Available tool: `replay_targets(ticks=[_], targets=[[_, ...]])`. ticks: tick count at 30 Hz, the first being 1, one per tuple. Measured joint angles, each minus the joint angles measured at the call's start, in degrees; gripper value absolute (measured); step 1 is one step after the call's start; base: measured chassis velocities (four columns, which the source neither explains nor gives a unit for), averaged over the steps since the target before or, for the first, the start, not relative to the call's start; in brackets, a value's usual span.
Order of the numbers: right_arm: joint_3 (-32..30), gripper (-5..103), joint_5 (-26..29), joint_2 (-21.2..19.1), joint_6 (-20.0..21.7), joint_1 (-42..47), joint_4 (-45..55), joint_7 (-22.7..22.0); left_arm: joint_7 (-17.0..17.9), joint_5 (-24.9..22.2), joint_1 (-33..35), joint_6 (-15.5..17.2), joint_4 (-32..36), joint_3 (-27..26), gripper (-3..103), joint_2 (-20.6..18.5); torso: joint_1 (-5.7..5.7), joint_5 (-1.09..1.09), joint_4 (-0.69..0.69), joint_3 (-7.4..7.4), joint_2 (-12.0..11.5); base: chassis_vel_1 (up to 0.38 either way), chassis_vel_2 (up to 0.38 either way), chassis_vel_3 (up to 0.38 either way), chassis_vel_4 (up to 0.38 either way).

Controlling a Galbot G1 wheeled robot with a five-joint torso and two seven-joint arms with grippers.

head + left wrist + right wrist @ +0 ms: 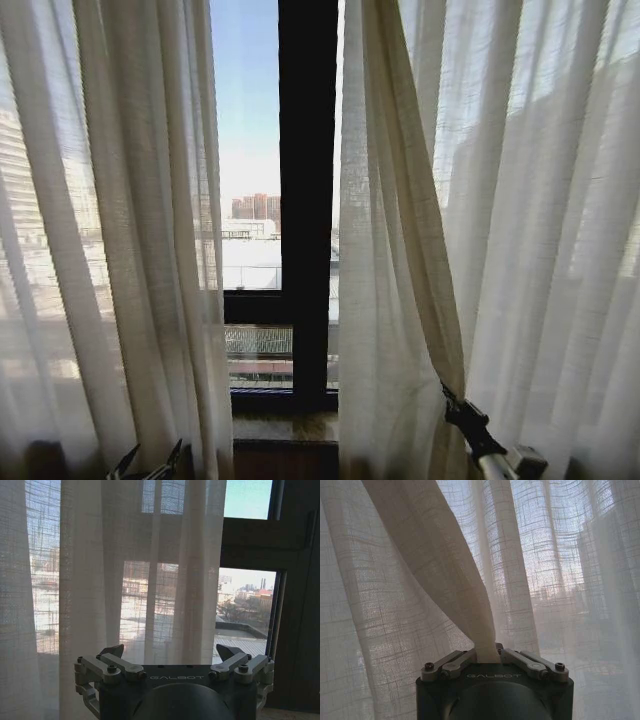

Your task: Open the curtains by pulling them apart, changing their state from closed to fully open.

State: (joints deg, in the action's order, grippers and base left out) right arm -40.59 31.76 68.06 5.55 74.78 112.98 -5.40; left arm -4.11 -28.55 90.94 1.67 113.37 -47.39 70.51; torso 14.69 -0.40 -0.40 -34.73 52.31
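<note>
Fingers first, from the left side across. On the left gripper (170,656) they stand spread and empty, nothing between the pads; from the head camera that gripper (148,464) sits low at the foot of the window. Just ahead of its tips, a little off to the outer side, hangs the left curtain panel (130,230), loose and unpulled, its inner edge near the dark window frame bar (306,200). To the inner side of the fingers there is bare glass and the city beyond.

Across the gap of open glass, the right gripper (487,652) has its fingers clenched on a fold of the right curtain panel (500,220). The cloth rises out from between the tips in a taut diagonal rope, then fans out above. From the head camera the gripper (452,402) pinches low down, well outward of the panel's inner edge.

The curtains are parted only a little, so most of the opening looks still to do. To do the right-hand pull well, I would keep the pinch firm and draw sideways, outward along the rail's line, not downward, since a sheer weave like this could slip or strain at the hooks. The pinch is low, so the top may lag behind; a steady, slow sweep should let the pleats follow. The left fingers would need to close on a thick bunch, not a single layer.
</note>
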Motion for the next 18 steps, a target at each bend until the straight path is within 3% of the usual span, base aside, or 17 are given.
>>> replay_targets(ticks=[18], targets=[[-2.6,1,-0.1,0.8,-0.3,1.5,1.3,0.1,0.0,0.1,0.5,-0.1,0.7,-0.2,100,0.0,0.00,0.00,0.00,0.00,0.0,-0.128,-0.129,0.128,0.129]])
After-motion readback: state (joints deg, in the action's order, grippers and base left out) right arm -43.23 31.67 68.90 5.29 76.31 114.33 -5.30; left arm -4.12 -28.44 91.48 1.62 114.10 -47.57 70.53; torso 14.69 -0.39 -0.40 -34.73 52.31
